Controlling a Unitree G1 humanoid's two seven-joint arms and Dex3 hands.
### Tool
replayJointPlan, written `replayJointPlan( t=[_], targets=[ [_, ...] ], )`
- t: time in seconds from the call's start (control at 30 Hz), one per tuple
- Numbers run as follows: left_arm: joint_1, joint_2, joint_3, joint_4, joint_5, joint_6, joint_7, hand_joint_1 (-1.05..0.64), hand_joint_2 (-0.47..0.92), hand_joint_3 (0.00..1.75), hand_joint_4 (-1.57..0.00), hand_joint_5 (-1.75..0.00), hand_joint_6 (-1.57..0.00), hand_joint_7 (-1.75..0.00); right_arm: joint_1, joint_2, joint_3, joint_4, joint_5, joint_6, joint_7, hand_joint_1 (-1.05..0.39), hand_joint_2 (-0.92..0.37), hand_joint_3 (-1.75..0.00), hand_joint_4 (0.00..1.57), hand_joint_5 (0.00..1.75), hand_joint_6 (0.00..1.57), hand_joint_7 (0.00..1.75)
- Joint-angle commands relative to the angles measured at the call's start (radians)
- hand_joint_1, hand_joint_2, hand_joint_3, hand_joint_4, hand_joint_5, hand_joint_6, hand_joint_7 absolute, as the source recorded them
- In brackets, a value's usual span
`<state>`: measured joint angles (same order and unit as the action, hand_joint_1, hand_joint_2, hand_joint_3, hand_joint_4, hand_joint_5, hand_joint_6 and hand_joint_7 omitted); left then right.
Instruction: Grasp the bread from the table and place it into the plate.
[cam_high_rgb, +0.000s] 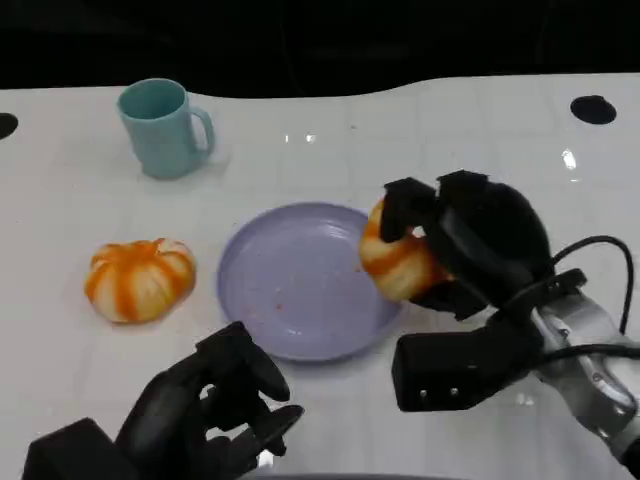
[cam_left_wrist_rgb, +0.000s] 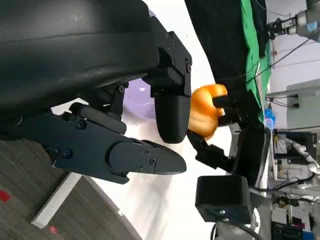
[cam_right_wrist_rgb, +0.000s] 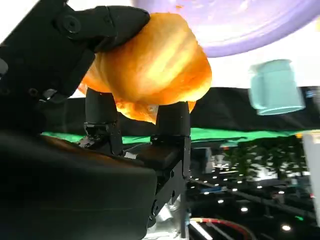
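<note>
A: Where do you have the bread right now?

B: Take the plate (cam_high_rgb: 290, 285) as your landmark. The bread (cam_high_rgb: 392, 262) you are holding sits at the plate's right rim, overlapping that edge in the head view. Your right hand (cam_high_rgb: 455, 245) grips it: black fingers (cam_high_rgb: 405, 205) wrap over its far side and others close on its near side. The right wrist view shows the same bread (cam_right_wrist_rgb: 155, 65) pinched between the fingers (cam_right_wrist_rgb: 172, 117) with the lavender plate (cam_right_wrist_rgb: 250, 25) just beyond it.

A: Is it resting on the plate?

B: I cannot tell whether it touches the rim or hangs just above it. The left wrist view shows the bread (cam_left_wrist_rgb: 205, 112) clamped in your right hand (cam_left_wrist_rgb: 227, 130) near the plate (cam_left_wrist_rgb: 137, 97), but the contact is hidden.

A: And your left hand?

B: Your left hand (cam_high_rgb: 215, 405) lies on the near side of the plate, just short of its front edge. It holds nothing; its fingers are loosely curled with gaps between them. The left wrist view shows those fingers (cam_left_wrist_rgb: 170, 117) apart, with nothing in them.

A: Anything else around the plate?

B: A second orange-and-white bread (cam_high_rgb: 140, 278) lies on the white table (cam_high_rgb: 480, 130) to the plate's left, apart from it. A teal mug (cam_high_rgb: 165, 127) stands upright beyond the plate, to its far left, handle turned toward the plate's side.
</note>
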<state>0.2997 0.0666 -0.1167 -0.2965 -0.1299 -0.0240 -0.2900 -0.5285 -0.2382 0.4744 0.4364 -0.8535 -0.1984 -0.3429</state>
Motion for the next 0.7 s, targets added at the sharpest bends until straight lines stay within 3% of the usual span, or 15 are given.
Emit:
replayJointPlan(
  t=[0.03, 0.23, 0.43, 0.6, 0.63, 0.7],
  targets=[
    [0.016, 0.011, 0.001, -0.014, -0.011, 0.005, 0.000, -0.47, 0.92, 0.24, -0.61, -1.75, -0.41, -1.69, -0.069, 0.048, -0.001, 0.079, 0.041, -0.044, -0.011, -0.21, -0.32, -1.17, 0.97, 1.75, 0.74, 1.73],
    [0.023, 0.015, 0.003, -0.019, -0.009, 0.005, 0.001, -0.48, 0.92, 0.23, -0.62, -1.75, -0.41, -1.70, -0.129, 0.121, 0.004, 0.194, 0.077, -0.064, -0.006, -0.20, -0.37, -1.11, 0.96, 1.75, 0.73, 1.71],
    [0.024, 0.018, 0.002, -0.020, -0.007, 0.003, 0.000, -0.48, 0.92, 0.23, -0.62, -1.75, -0.40, -1.71, -0.174, 0.179, -0.002, 0.297, 0.117, -0.070, 0.007, -0.17, -0.39, -1.16, 0.95, 1.75, 0.72, 1.72],
    [0.022, 0.018, 0.001, -0.015, -0.012, -0.001, -0.004, -0.47, 0.92, 0.24, -0.61, -1.75, -0.40, -1.71, -0.189, 0.186, -0.001, 0.329, 0.137, -0.080, 0.016, -0.16, -0.43, -1.12, 0.94, 1.75, 0.75, 1.60],
    [0.022, 0.019, 0.000, -0.015, -0.007, -0.004, -0.003, -0.47, 0.92, 0.24, -0.61, -1.75, -0.40, -1.71, -0.187, 0.187, -0.004, 0.328, 0.159, -0.077, 0.069, -0.18, -0.45, -1.07, 0.82, 1.61, 0.66, 1.47],
    [0.021, 0.020, 0.000, -0.014, -0.005, -0.005, -0.002, -0.48, 0.92, 0.23, -0.62, -1.75, -0.40, -1.71, -0.186, 0.181, 0.001, 0.321, 0.183, -0.066, 0.155, -0.27, -0.65, -0.68, 0.52, 0.87, 0.55, 0.61]
  ],
)
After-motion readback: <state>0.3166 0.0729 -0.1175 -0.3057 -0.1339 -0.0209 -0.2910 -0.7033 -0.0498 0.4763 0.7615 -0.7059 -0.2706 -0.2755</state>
